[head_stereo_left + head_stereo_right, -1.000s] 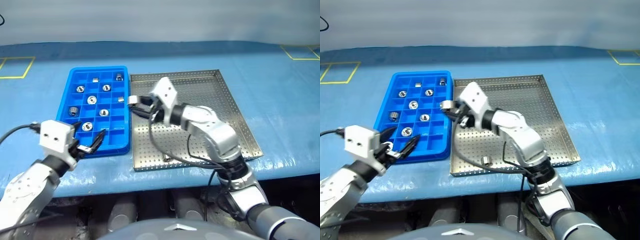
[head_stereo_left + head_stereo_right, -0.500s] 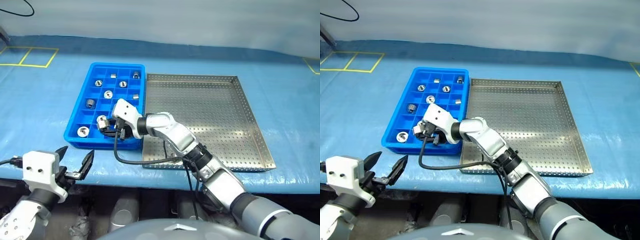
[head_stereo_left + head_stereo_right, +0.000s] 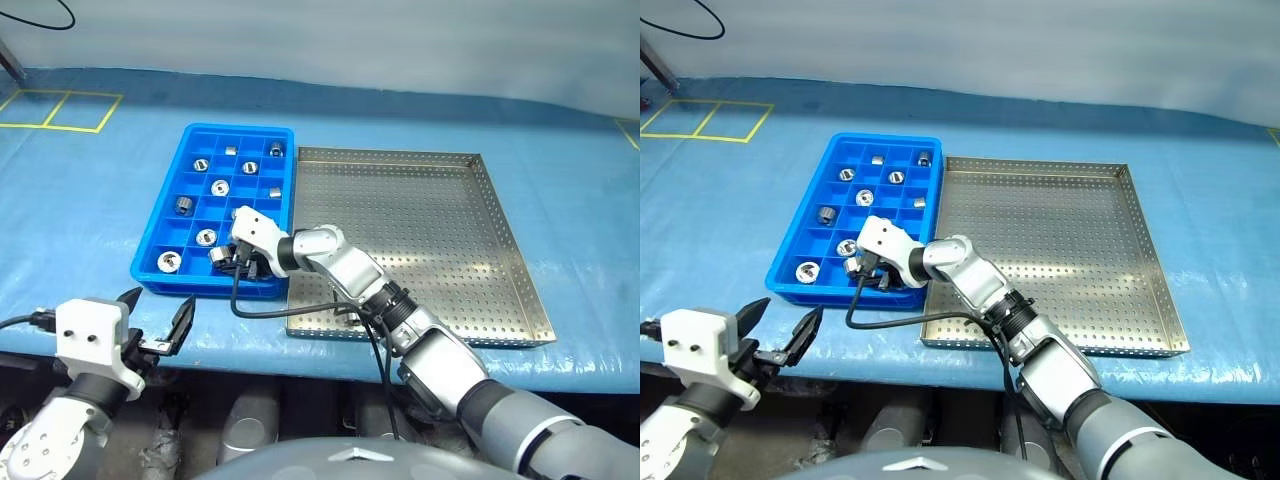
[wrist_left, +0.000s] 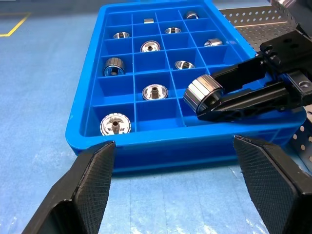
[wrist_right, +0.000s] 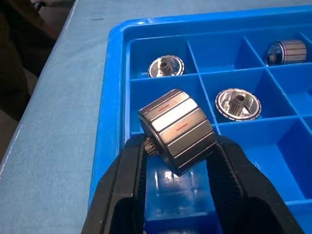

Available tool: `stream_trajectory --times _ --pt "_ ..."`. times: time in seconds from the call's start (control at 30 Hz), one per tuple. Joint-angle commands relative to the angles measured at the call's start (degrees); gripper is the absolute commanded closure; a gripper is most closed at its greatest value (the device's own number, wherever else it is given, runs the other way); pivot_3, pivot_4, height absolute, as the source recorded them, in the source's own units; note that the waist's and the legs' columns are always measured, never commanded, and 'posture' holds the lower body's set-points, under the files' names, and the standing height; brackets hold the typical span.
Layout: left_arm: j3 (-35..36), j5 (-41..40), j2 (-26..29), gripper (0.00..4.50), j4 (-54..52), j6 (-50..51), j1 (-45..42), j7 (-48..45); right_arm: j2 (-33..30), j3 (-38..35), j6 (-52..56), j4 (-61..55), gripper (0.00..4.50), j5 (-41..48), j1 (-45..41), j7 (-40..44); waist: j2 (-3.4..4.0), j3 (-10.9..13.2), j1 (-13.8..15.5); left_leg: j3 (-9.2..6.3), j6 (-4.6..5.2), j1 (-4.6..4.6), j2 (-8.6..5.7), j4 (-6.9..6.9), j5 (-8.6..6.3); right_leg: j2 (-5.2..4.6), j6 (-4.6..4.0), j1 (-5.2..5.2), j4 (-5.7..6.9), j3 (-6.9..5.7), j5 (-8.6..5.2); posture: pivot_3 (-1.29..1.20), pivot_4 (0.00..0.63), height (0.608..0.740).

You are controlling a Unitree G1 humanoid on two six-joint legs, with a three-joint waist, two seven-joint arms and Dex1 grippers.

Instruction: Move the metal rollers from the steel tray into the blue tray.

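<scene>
The blue tray (image 3: 150, 262) lies left of the steel tray (image 3: 430, 190), the two touching side by side. Several metal rollers (image 3: 220, 186) sit singly in the blue tray's compartments. My right gripper (image 3: 226, 260) reaches across from the right and hangs low over the tray's front row. It is shut on one ribbed metal roller (image 5: 178, 129), tilted between its fingers (image 5: 126, 185). My left gripper (image 4: 174, 142) is open wide just in front of the blue tray's near wall, holding nothing. My right arm hides part of the steel tray's perforated floor.
Both trays rest on a pale blue table cover (image 3: 80, 210) with yellow tape marks (image 3: 60, 110) at the far left. A black cable (image 3: 262, 312) loops from my right wrist over the table's near edge. A grey wall runs behind the table.
The view has shifted. My right gripper carried the roller leftwards from the seam between the trays and down over the blue tray's front row. My left gripper drew back slightly towards me.
</scene>
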Motion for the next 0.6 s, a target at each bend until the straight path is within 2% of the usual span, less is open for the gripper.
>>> stream_trajectory --times 0.03,0.07,0.27,0.37,0.43,0.6 --pt "1.0 -0.8 0.9 0.31 -2.4 1.1 -1.3 0.4 0.3 -2.2 -2.3 -2.7 1.75 0.2 0.6 -0.6 0.0 0.0 -0.1 0.0 0.0 0.0 0.0 0.0 0.0 0.0 0.0 0.0 0.0 0.0 0.0 0.27 0.15 0.74" --pt "0.9 -1.0 1.0 0.31 -2.4 1.6 -2.0 0.2 0.2 -2.6 -2.5 -3.8 1.55 0.3 1.0 -0.6 0.0 0.0 -0.1 0.0 0.0 0.0 0.0 0.0 0.0 0.0 0.0 0.0 -0.01 0.0 0.0 0.26 0.15 0.74" --pt "0.2 -1.1 0.8 0.31 -2.1 5.1 -6.7 -1.0 -1.0 -4.7 -0.4 -10.8 1.55 1.6 2.8 -0.7 0.0 0.0 -0.7 -0.01 -0.02 0.0 0.0 -0.01 0.0 0.0 -0.01 0.0 -0.01 0.0 0.0 0.22 0.15 0.74" --pt "-1.3 -1.7 1.2 0.31 -1.3 6.8 -10.8 -1.9 -3.6 -7.5 3.3 -19.4 1.55 3.6 4.1 -0.6 0.02 0.0 -0.8 -0.03 -0.03 -0.01 0.0 -0.01 0.01 0.0 -0.03 0.01 -0.01 -0.02 0.01 0.17 0.15 0.74" --pt "-3.7 -1.7 1.8 0.31 -0.3 8.1 -14.6 -2.9 -8.2 -8.6 5.8 -25.6 1.55 3.6 5.8 0.1 0.02 0.0 -0.8 -0.03 -0.03 -0.01 -0.01 -0.01 0.01 -0.02 -0.03 0.02 -0.01 -0.01 0.02 0.14 0.15 0.74" --pt "-10.4 -0.8 1.5 0.31 4.1 10.8 -24.9 -5.5 -26.1 -10.1 12.5 -40.8 1.55 2.6 12.6 4.9 0.01 0.0 -1.5 -0.12 0.08 0.0 -0.17 0.08 -0.05 -0.12 -0.17 0.18 -0.1 -0.01 0.13 0.05 0.15 0.74"
